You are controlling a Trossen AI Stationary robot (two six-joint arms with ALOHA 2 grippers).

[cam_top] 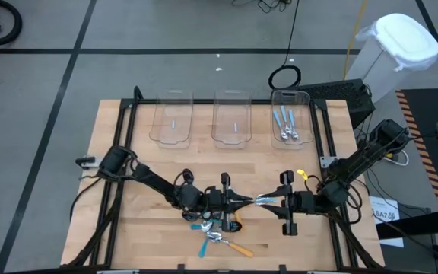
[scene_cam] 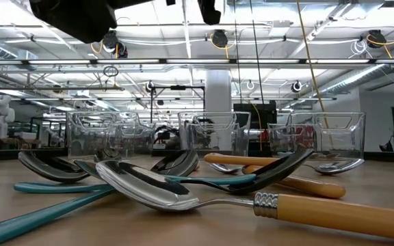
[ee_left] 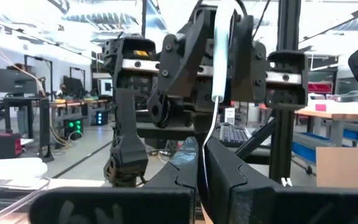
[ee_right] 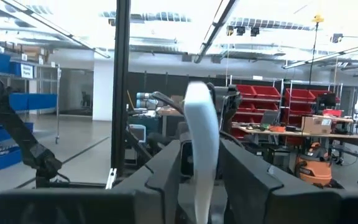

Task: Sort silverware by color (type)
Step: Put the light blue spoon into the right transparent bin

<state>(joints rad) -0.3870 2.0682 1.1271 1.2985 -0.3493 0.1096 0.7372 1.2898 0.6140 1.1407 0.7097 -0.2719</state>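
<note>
1. As seen from above, both arms reach in over the middle of the table [cam_top: 128, 228], and the left gripper [cam_top: 239, 200] and right gripper [cam_top: 271, 201] face each other tip to tip.
2. One blue spoon [cam_top: 258, 200] spans the gap between them, off the table surface.
3. A pile [cam_top: 217, 237] of further spoons lies near the front edge, just below the left gripper; teal, light-blue and orange handles cross one another.
4. Three clear bins stand in a row at the back. The right bin [cam_top: 290, 99] holds the binned spoons [cam_top: 286, 125], all with light-blue handles. The left bin [cam_top: 172, 103] and middle bin [cam_top: 231, 100] look empty.
5. Low view: the pile fills the foreground. An orange spoon [scene_cam: 334, 212] lies nearest with its silver bowl face up, teal spoons [scene_cam: 53, 188] with black bowls lie beside and behind it, and the bins stand beyond.
6. Left wrist view: the left gripper is clenched on the blue spoon's thin stem, and the pale handle runs on into the right gripper opposite.
7. Right wrist view: the pale handle lies lengthwise inside the right gripper. It is not yet clamped.
</note>
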